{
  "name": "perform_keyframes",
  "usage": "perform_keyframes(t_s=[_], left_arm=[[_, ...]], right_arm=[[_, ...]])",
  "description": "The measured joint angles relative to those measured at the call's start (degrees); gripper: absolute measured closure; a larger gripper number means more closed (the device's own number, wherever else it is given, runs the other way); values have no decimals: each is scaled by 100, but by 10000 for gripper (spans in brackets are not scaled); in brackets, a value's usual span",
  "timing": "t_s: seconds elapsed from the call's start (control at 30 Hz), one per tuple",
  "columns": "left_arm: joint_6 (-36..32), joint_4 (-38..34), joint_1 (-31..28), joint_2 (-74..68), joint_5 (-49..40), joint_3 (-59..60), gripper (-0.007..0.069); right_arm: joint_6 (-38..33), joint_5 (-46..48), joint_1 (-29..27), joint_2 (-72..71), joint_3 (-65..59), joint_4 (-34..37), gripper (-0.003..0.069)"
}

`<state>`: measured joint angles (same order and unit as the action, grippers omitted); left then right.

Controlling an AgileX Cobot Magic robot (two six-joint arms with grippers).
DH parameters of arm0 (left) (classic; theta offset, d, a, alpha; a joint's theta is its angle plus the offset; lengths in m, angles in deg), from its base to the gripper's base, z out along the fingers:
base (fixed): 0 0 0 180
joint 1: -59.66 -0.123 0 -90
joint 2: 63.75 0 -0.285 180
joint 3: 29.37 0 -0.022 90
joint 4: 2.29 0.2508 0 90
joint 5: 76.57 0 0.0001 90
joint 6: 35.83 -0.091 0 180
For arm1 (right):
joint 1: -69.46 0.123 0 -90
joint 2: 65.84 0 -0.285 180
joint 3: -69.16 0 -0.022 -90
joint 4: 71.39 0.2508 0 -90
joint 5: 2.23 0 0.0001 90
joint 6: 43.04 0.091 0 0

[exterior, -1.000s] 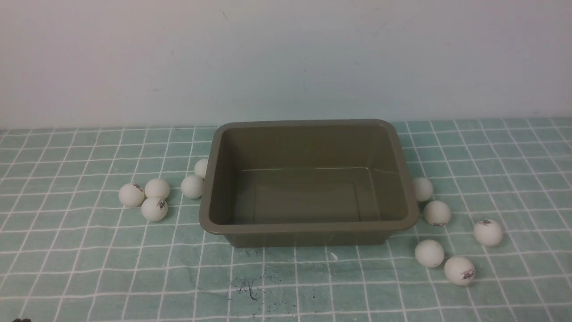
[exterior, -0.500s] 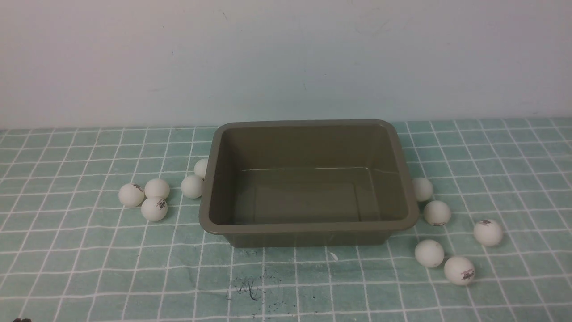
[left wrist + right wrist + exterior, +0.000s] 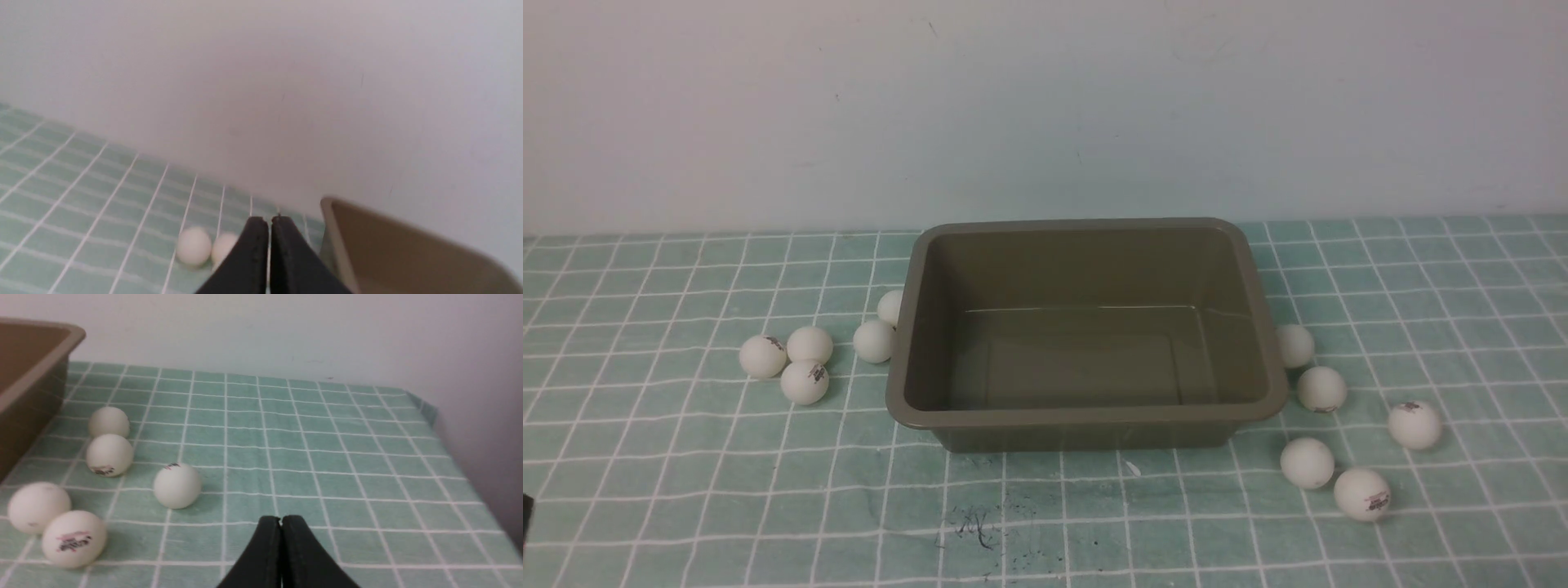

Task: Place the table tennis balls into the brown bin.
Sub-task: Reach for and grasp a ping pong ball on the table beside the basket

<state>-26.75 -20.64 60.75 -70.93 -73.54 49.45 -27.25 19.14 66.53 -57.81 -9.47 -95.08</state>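
Note:
The brown bin (image 3: 1086, 327) stands in the middle of the cloth with nothing inside it. Several white table tennis balls lie on either side of it: one cluster at its left (image 3: 805, 381), another at its right (image 3: 1321, 389). In the front view only a dark sliver of my left arm (image 3: 525, 514) shows, at the left edge. My left gripper (image 3: 269, 220) is shut and holds nothing, with two balls (image 3: 194, 246) just beyond it and the bin (image 3: 408, 253) beside them. My right gripper (image 3: 281, 518) is also shut and holds nothing, a little short of the nearest ball (image 3: 177, 486).
A green cloth with white grid lines (image 3: 686, 490) covers the table. A pale wall (image 3: 1045, 106) rises close behind the bin. The cloth's far right edge (image 3: 425, 408) drops off in the right wrist view. A dark scribble (image 3: 972, 523) marks the cloth in front of the bin.
A dark bit of my left arm has shifted from the bottom-left corner of the front view to higher on its left edge. Balls and bin have not moved.

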Motion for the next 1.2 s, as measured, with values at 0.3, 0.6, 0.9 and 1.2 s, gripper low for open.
perform_keyframes(t_s=[0.3,0.6,0.9,1.2], left_arm=[[45,-144,0,0,696,0,629],[-254,-175,0,-56,1040,-493,629],[-1474,-127,0,-2490,-2755,-2883,629],[-1599,-35,0,-5386,-4747,-4086,629]], right_arm=[[0,80,0,0,-16,-1606,673],[0,-82,0,0,-16,-2975,673],[0,-118,0,0,-16,-3163,673],[0,-118,0,0,-16,-3176,673]])
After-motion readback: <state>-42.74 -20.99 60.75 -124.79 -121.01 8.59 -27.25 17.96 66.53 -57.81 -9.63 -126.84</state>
